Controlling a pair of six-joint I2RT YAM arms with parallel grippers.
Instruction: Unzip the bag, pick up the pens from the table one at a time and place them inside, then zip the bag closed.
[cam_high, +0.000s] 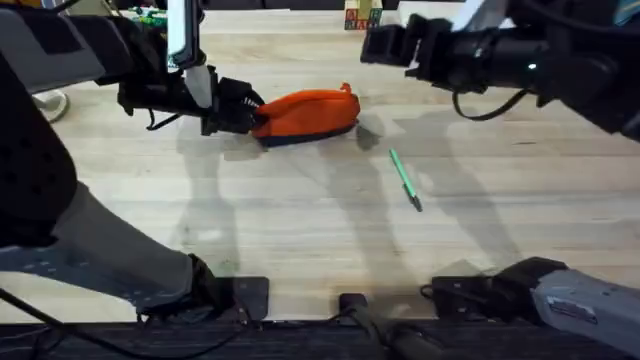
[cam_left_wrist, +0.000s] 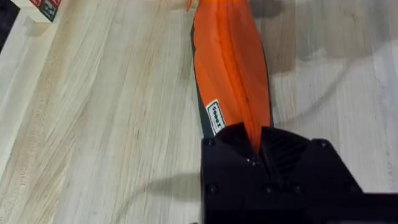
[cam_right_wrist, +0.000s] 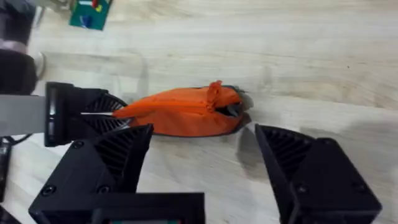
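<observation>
Left end effector pinches the bag's end on the table.

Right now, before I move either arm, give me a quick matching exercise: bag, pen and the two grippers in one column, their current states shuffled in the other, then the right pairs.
Things:
1. the bag
2. the pen
3. the left gripper
4. the right gripper

States:
A. jaws wide open, hovering above the bag's free end
B. lying loose on the table, apart from the bag
C. shut on one end of the bag
D. orange, resting on the table, pinched at one end

Pairs: 1-D, 2-B, 3-C, 4-A
</observation>
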